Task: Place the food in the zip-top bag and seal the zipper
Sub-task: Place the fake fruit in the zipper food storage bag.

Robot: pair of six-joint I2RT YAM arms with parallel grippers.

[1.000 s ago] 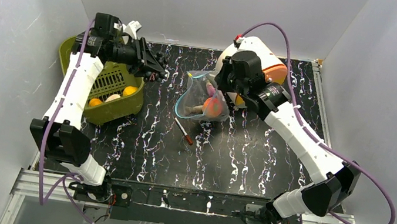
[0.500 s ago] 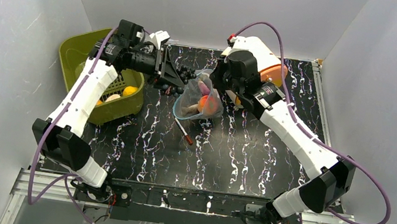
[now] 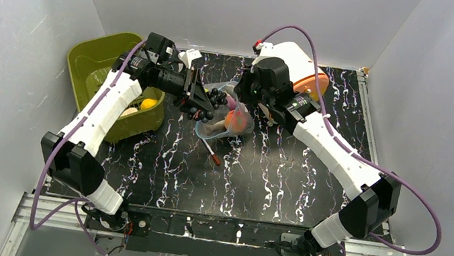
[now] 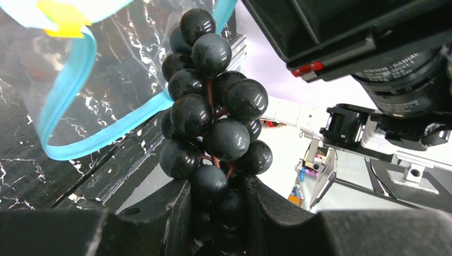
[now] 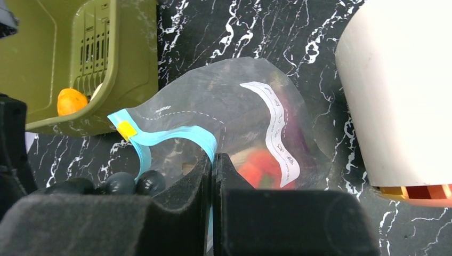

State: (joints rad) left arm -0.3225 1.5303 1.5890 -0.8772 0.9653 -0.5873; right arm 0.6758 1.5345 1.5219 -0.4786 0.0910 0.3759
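Top view: your left gripper held the grape cluster at the zip-top bag mouth, far centre of the table.
Left wrist: the jaws clamped the cluster's base. The berries looked hard and probably slippery.
Right wrist: your right gripper was closed, pinching the limp film at the zipper.

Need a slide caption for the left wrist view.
Left tool holds a dark grape cluster in front of the open blue zipper.
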